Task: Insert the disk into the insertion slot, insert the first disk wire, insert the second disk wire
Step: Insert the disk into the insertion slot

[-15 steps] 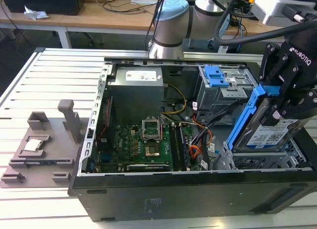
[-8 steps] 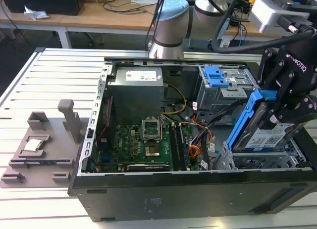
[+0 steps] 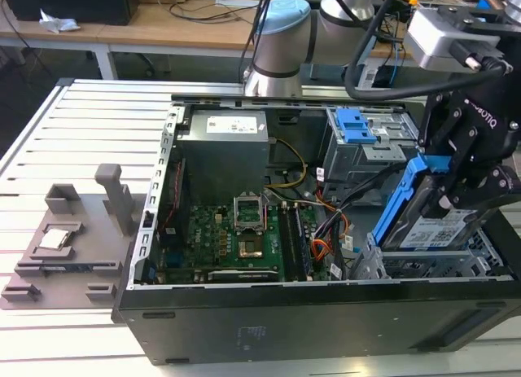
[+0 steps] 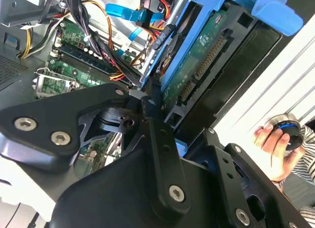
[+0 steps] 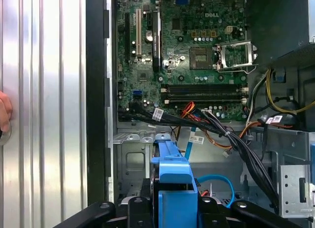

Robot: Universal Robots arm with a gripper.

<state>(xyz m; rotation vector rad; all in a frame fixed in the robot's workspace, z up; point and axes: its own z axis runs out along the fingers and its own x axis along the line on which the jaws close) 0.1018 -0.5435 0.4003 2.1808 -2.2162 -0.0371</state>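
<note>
In the exterior view my gripper (image 3: 453,190) is shut on the disk (image 3: 423,222), a dark drive with a white label in a bright blue carrier. The disk hangs tilted, its lower end just above the insertion slot (image 3: 411,265), a low silver perforated cage in the case's corner at the exterior view's right. The second wrist view shows the disk's green underside (image 4: 202,60) clamped by a black finger (image 4: 150,110). In the first wrist view the blue carrier (image 5: 172,171) sits over the silver cage (image 5: 132,159).
A taller grey cage with a blue latch (image 3: 358,131) stands behind the slot. A black cable bundle (image 5: 236,139), orange wires (image 5: 187,110) and a blue cable (image 5: 216,179) lie beside the slot. A person's hand (image 4: 273,142) holds a round knob outside the case. Grey fixtures (image 3: 73,230) lie on the slatted table.
</note>
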